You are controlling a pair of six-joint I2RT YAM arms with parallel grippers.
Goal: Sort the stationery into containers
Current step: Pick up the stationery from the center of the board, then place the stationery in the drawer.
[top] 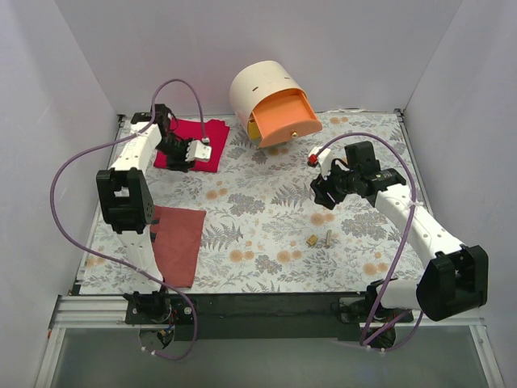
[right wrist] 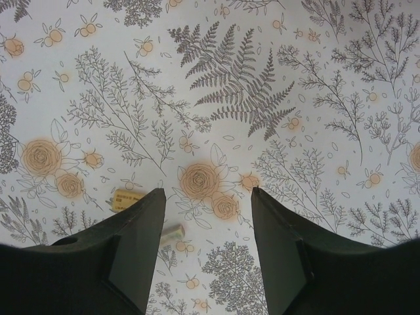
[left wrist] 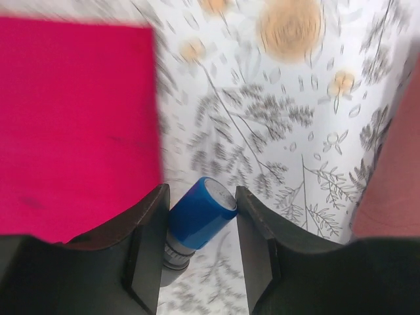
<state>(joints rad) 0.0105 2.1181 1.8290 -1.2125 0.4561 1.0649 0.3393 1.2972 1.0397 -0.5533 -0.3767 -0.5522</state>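
Note:
My left gripper is shut on the blue-white glue stick, a short blue cylinder with a pale end face and a grey ribbed base, held above the floral mat beside the red cloth. In the top view this gripper hangs over the red cloth's front edge. The cream drum cabinet stands at the back, its orange drawer pulled open. My right gripper is open and empty above the mat. Two tan blocks lie in front of it, also seen in the right wrist view. Pens and highlighter are out of view.
A rust-brown folded cloth lies at the front left by the left arm's base, and it shows at the right edge of the left wrist view. White walls close in the floral mat on three sides.

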